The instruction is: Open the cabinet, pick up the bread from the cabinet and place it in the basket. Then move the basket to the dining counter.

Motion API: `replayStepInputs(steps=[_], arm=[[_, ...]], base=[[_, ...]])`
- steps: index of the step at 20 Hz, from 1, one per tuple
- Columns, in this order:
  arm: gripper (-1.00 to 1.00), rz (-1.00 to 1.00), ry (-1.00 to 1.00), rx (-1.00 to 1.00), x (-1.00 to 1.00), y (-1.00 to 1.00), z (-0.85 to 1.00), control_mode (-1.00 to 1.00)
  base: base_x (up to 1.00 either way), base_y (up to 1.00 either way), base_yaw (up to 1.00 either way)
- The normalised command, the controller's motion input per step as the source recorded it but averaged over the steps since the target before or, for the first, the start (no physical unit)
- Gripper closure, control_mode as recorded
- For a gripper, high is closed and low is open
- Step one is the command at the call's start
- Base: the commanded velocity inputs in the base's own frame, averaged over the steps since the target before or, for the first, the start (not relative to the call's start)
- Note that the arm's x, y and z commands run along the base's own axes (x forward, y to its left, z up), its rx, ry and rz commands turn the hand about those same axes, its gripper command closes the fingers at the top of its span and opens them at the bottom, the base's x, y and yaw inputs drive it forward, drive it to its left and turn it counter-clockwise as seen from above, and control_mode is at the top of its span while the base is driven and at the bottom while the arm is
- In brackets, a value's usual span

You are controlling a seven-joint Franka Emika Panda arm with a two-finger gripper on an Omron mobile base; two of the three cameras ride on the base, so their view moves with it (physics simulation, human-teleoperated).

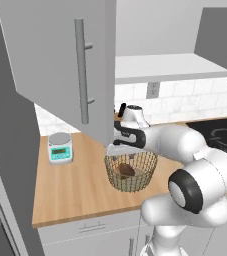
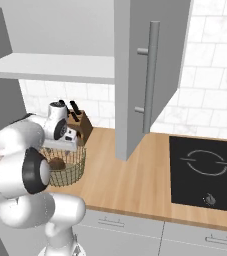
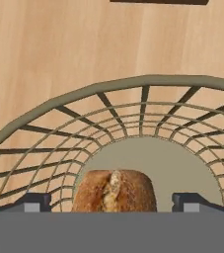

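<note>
Bread falling into the basket, my hand hanging open directly above it.

I am hovering my gripper over the basket, jaws spread wide and gripping nothing; the two fingertips are flanking the bread, one to either side, with clear air between each tip and the crust. The bread is still in the air above the basket's base disc, straight ahead along my fingers, its split running away from me and across the line between the tips. In the left base view my gripper is hanging just above the basket's rim, under the open cabinet door. I judge the placing nearly done; next, my hand needs the rim beside it, not the bread below.
</note>
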Motion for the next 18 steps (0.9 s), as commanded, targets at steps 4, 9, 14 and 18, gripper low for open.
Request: replayStepInputs(steps=[4, 9, 14, 18], arm=[[-1.0, -0.01, -0.04, -0.02, 0.07, 0.11, -0.02, -1.0], [-1.0, -0.06, -0.02, 0.0, -0.37, -0.1, 0.47, -1.0], [-1.0, -0.32, 0.0, 0.0, -0.49, -0.42, 0.39, -1.0], [-1.0, -0.39, 0.01, -0.03, -0.21, -0.75, 0.12, -1.0]], base=[[0.0, 0.0, 0.0], [0.0, 0.0, 0.0], [0.0, 0.0, 0.0], [0.0, 0.0, 0.0]])
